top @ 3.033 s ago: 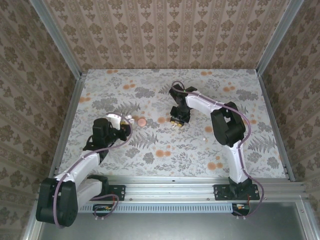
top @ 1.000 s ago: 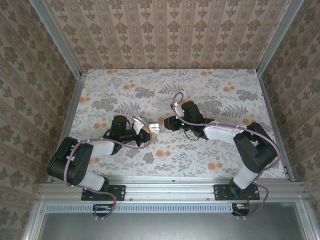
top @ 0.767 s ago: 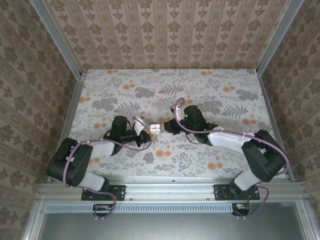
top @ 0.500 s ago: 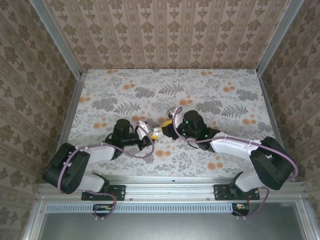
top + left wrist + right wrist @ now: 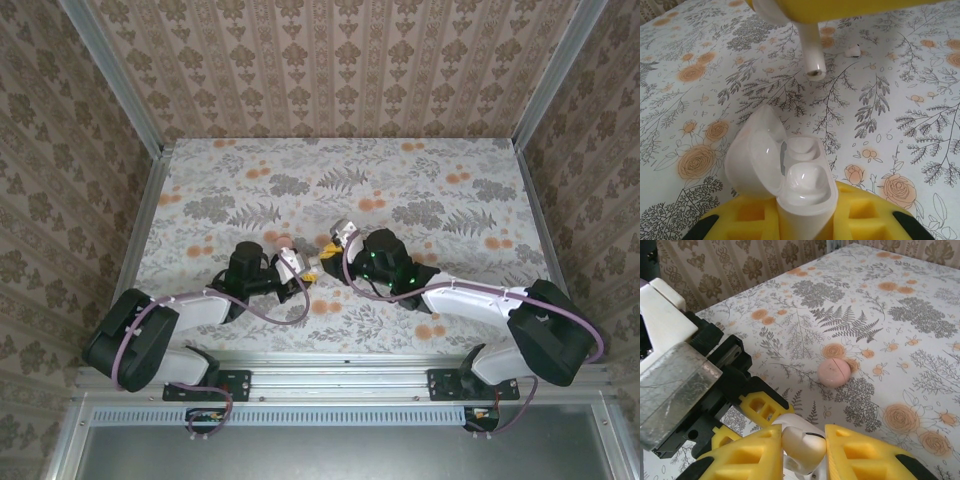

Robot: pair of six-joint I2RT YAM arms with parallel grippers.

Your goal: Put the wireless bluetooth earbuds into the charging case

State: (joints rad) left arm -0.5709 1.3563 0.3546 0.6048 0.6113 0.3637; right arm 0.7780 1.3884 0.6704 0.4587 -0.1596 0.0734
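- The floral table (image 5: 450,180) carries both arms. Their grippers meet near its middle, slightly toward the near edge.
- The left gripper (image 5: 802,214) clamps the charging case between its yellow fingers (image 5: 740,217).
- The right gripper (image 5: 802,440) pinches one earbud and faces the left gripper.
- The charging case (image 5: 800,192) has its lid (image 5: 752,150) swung open. No bud sits inside.
- A pink disc (image 5: 835,372) lies on the table beyond the right gripper.
- The held earbud (image 5: 811,50) points its stem toward the open case without touching it.
- A second earbud (image 5: 853,50) lies on the table farther off.
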